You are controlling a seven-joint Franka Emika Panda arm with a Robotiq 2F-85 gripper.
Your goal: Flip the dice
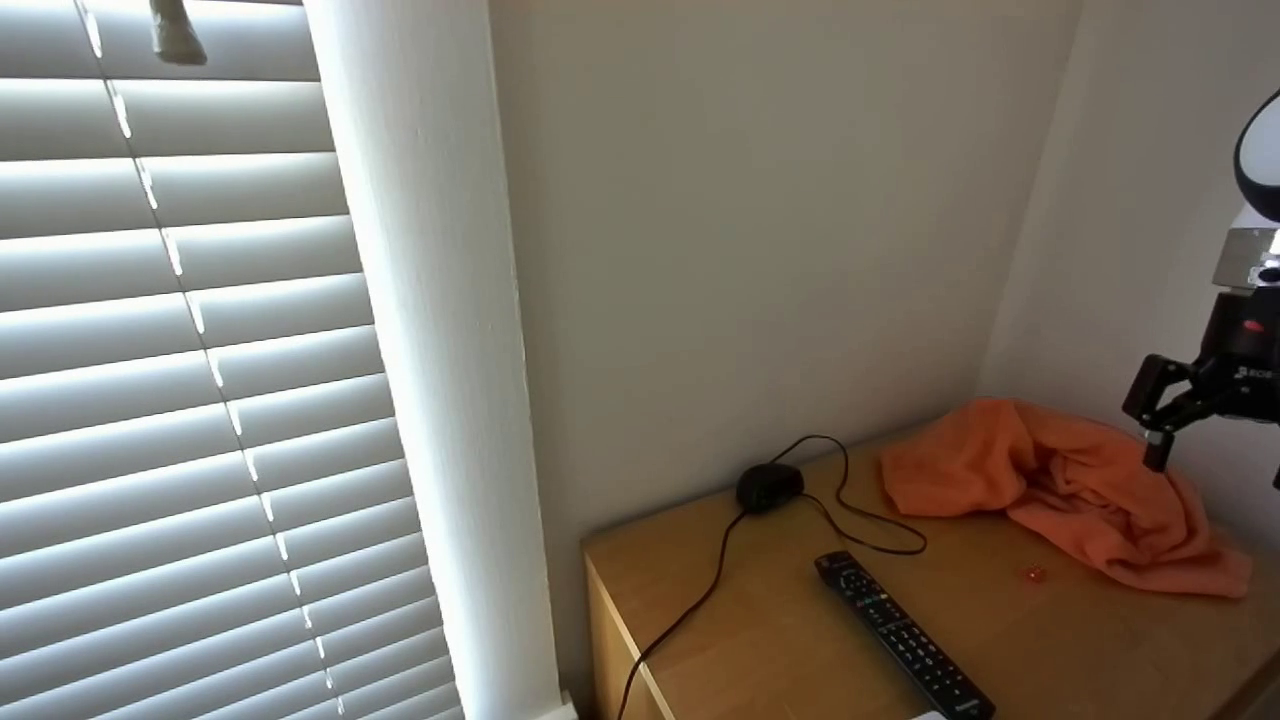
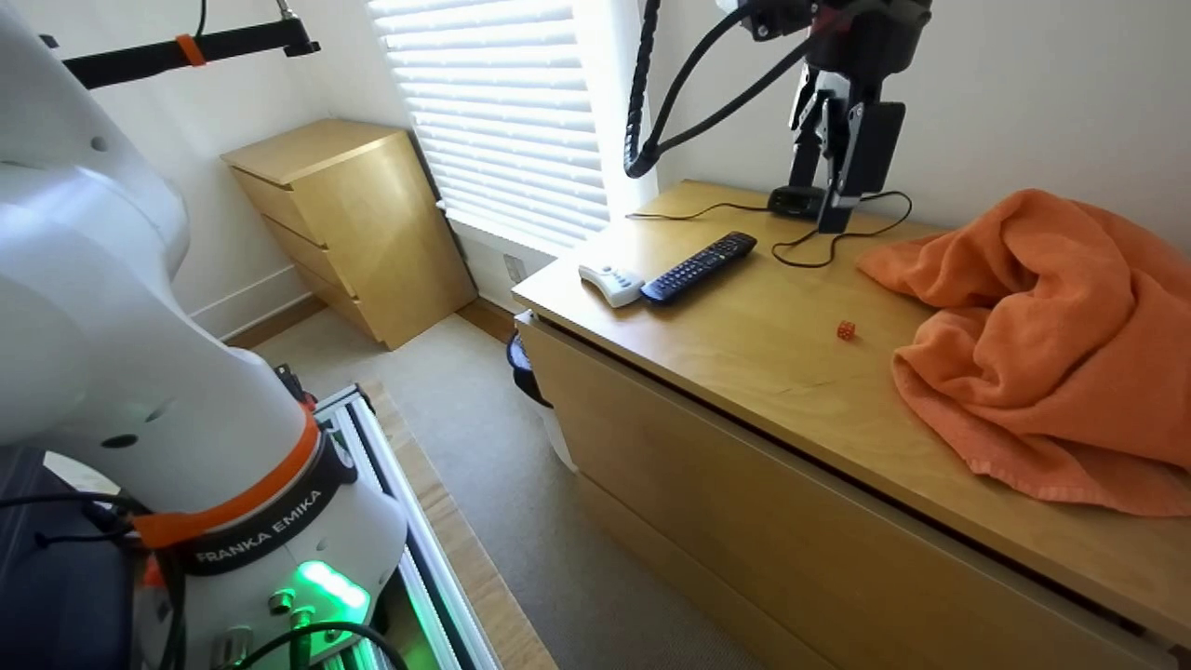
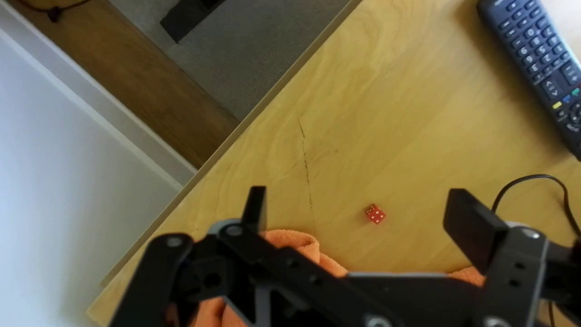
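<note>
My gripper hangs high above the wooden dresser, its fingers pointing down and spread wide, with nothing but air between them. In the wrist view the red die shows in the gap between my fingertips, yet it lies well below them, on the dresser top. I see its white pips, though I cannot tell the number on its upper face. In both exterior views it sits near the rumpled orange towel, apart from it.

A black TV remote lies on the same top, one end just beside a white handheld device. Closer to the wall rests a small black box, a thin black cable looping nearby. In an exterior view a green light glows on my white base, and slatted blinds cover the window.
</note>
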